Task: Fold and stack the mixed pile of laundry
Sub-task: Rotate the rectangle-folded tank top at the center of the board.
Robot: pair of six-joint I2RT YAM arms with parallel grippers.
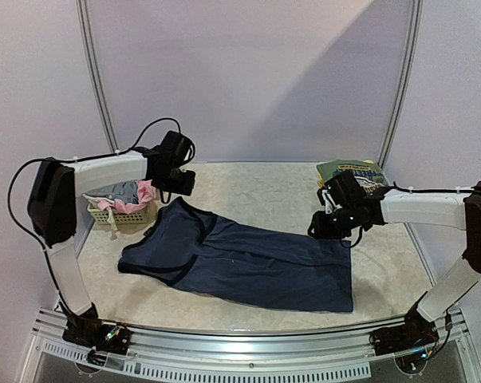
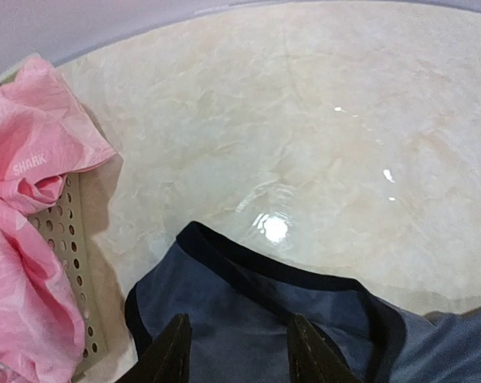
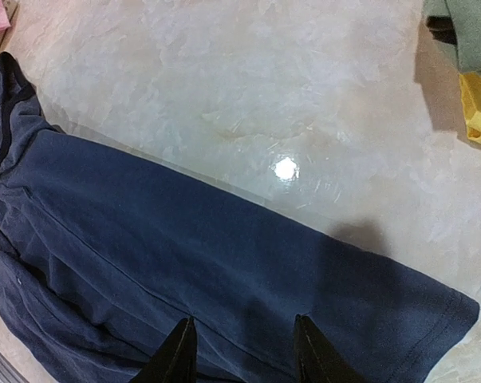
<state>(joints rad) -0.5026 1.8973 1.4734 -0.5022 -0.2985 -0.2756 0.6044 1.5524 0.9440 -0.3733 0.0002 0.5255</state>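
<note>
A long navy dress (image 1: 248, 259) lies flat across the table, neckline at the left and hem at the right. My left gripper (image 1: 176, 185) hovers just above the neckline end, and in the left wrist view it (image 2: 238, 323) is open over the dark-trimmed collar (image 2: 248, 263) with nothing between its fingers. My right gripper (image 1: 332, 227) hangs over the far hem corner. The right wrist view shows it (image 3: 244, 323) open above the dress (image 3: 184, 247), holding nothing. More of the laundry pile, a pink piece (image 2: 25, 167) and a grey one (image 1: 124, 191), sits in the basket.
A small pale lattice basket (image 1: 120, 214) stands at the left edge, close beside my left gripper. A folded green printed garment (image 1: 352, 170) lies at the back right, with something yellow (image 3: 479, 104) under it. Flat white walls close in the table's back and sides.
</note>
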